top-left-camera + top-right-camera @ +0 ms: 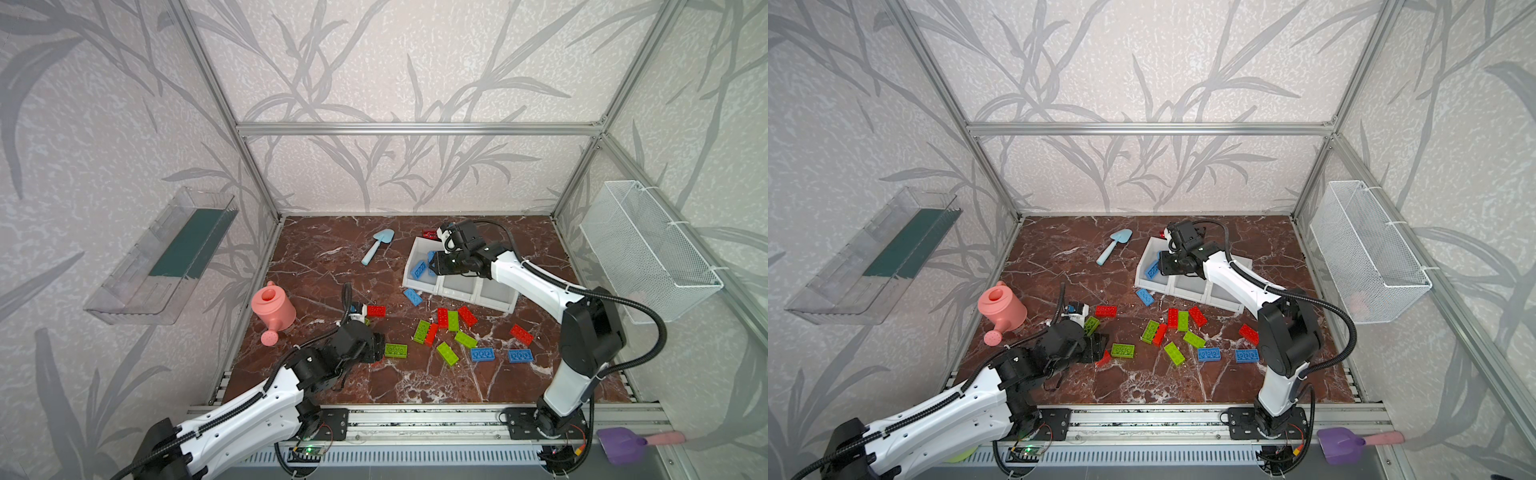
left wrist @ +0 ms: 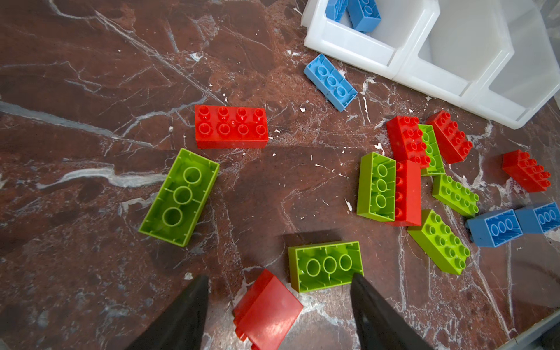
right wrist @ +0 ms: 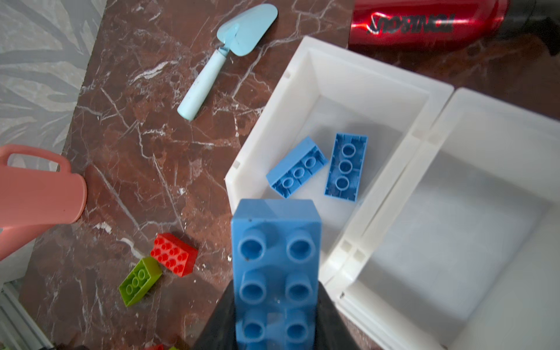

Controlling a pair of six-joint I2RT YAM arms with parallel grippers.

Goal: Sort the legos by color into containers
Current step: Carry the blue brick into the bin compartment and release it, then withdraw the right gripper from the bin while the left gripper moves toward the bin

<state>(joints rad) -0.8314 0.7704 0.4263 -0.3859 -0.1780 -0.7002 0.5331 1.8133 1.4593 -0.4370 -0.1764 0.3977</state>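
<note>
Jaws of right gripper (image 3: 276, 306) clamp blue lego (image 3: 275, 242); left gripper (image 2: 279, 280) spread, empty.

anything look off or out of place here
Nothing looks damaged or spilled. The white bins sit askew on the table, and a red bottle lies on its side behind them. Some loose bricks are flipped: a green brick shows its hollow underside, and a red brick lies on its side.
</note>
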